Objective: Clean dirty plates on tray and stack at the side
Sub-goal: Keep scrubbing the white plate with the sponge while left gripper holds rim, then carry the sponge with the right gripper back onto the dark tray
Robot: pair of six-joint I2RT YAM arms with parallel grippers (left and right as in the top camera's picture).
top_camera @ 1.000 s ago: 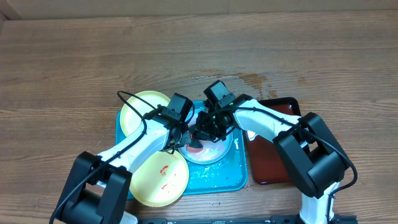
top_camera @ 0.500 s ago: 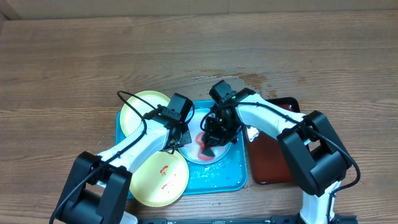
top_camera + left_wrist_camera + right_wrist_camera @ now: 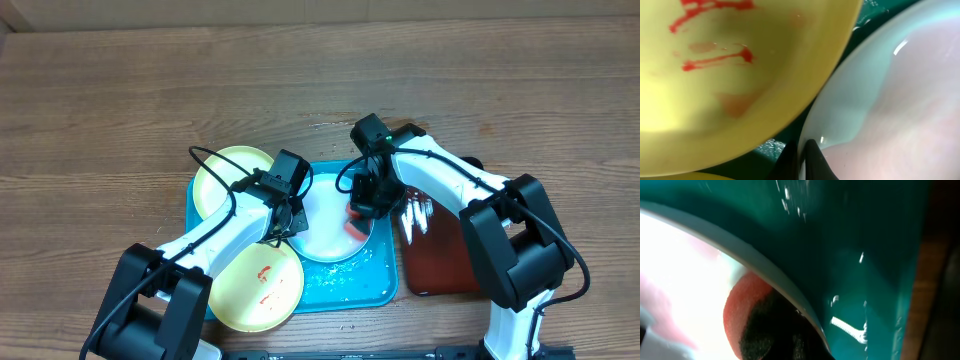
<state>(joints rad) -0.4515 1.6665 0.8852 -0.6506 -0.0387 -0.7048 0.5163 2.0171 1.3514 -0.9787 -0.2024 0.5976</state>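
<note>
Red sponge (image 3: 357, 221) on mint plate (image 3: 322, 228); R gripper (image 3: 362, 210) prob. gripping it.

The overhead camera looks straight down on the table (image 3: 120, 90) from high up, taking in the whole blue tray (image 3: 378, 272). The left wrist camera sits very close, facing a yellow plate (image 3: 730, 75) and the white plate (image 3: 900, 100). The right wrist camera — closer still, blurred — faces that white plate's rim; all three views share it.
</note>
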